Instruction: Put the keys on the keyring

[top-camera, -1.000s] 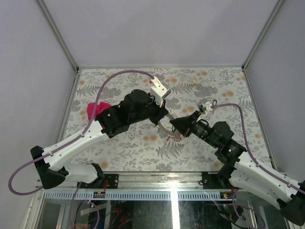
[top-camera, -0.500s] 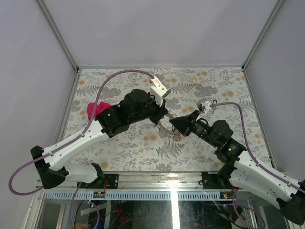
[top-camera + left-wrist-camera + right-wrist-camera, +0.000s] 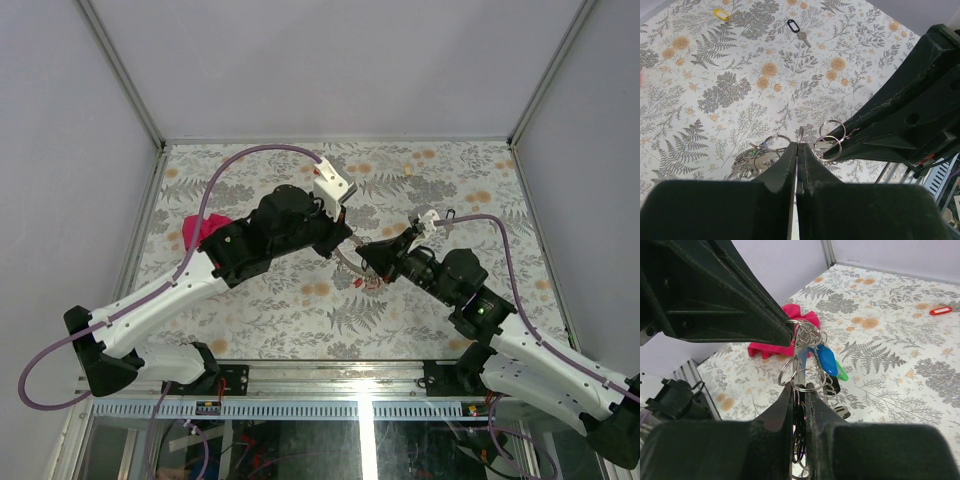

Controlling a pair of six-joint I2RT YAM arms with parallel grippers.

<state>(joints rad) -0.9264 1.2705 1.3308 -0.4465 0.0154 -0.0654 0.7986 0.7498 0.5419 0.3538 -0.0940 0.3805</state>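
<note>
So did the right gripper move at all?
Yes, a little: the right gripper has edged away from the table's near edge.

left gripper (image 3: 797, 146) pinched tight | right gripper (image 3: 799, 390) nearly closed (tips close together) | arms angled inward

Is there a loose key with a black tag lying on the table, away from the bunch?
Yes, the left wrist view shows a black-tagged key lying alone on the table, far from the bunch.

Even, diffuse brightness; faint shadows. Dark left claw (image 3: 797, 146) soft close-up; floral-patterned tabletop (image 3: 700, 95) beyond it sharp.
</note>
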